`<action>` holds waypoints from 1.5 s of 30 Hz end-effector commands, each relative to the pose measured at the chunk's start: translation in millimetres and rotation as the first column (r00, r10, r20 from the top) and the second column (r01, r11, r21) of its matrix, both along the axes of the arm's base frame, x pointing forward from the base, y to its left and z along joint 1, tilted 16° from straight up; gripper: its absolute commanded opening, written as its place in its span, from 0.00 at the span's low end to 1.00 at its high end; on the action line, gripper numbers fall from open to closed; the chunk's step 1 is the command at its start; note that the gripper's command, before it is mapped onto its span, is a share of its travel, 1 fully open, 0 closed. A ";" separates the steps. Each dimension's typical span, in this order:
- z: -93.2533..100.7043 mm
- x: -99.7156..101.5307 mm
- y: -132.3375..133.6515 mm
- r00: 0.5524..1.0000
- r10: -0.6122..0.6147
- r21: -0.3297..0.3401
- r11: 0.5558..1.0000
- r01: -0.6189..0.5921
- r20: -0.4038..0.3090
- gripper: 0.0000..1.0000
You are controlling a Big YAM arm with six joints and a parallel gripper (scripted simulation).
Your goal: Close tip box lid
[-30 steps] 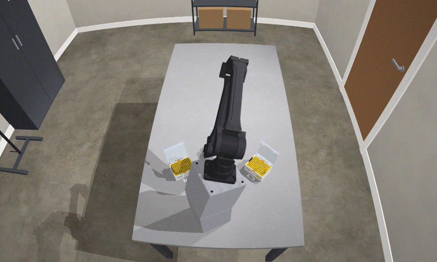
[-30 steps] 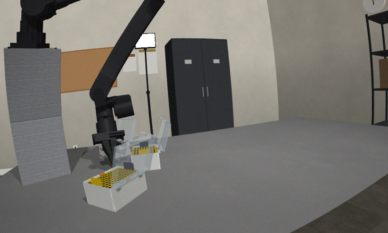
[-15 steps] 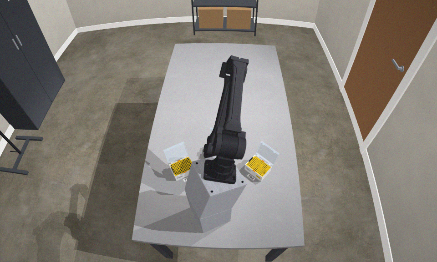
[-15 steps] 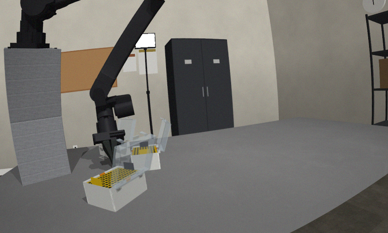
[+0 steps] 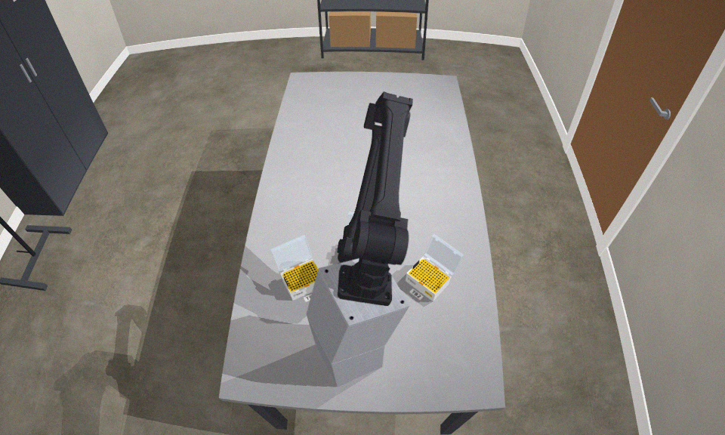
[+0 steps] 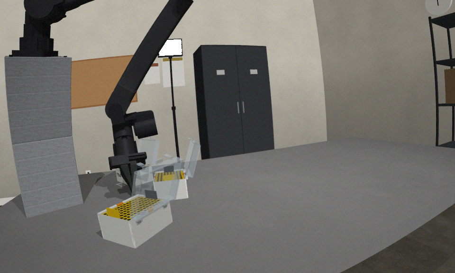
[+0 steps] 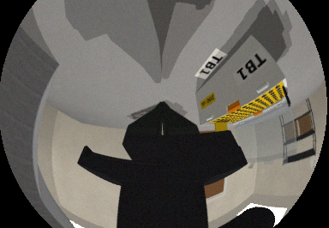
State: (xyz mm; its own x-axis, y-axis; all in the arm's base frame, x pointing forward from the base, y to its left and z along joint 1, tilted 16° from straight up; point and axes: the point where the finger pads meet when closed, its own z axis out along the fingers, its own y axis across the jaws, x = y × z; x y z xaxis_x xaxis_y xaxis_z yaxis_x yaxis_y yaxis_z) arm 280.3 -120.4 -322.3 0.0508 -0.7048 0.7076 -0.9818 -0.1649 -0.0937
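My gripper (image 7: 162,105) is shut and empty, pointing straight down. In the wrist view the white tip box TB1 (image 7: 246,86) lies just right of my fingertips. Its labelled front faces me, its yellow tip rack is uncovered, and it is apart from the fingers. In the exterior view my gripper (image 6: 130,185) hangs low over the bench between the far box (image 6: 118,176) and the middle box (image 6: 171,183), partly behind a clear lid. All three lids stand open. From overhead I see the left box (image 5: 299,276) and box TB2 (image 5: 429,276). My arm hides the third box and the gripper.
The grey pedestal (image 5: 354,330) carrying my arm's base stands close in front of the boxes. The nearest open box (image 6: 134,217) sits flat on the bench. A dark cabinet (image 6: 235,100) and a shelf (image 5: 373,26) stand off the table.
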 end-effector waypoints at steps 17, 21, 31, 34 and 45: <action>3.6 -4.7 0.7 1.000 0.008 0.001 1.000 -0.008 -0.011 0.00; 3.6 -4.7 0.7 1.000 0.008 0.001 1.000 -0.008 -0.011 0.00; 47.9 -12.8 13.2 1.000 0.013 -0.001 1.000 -0.013 -0.014 0.00; 52.6 -13.5 14.4 1.000 0.013 -0.001 1.000 -0.013 -0.014 0.00; 104.2 -20.2 27.1 1.000 0.013 -0.002 1.000 -0.013 -0.010 0.00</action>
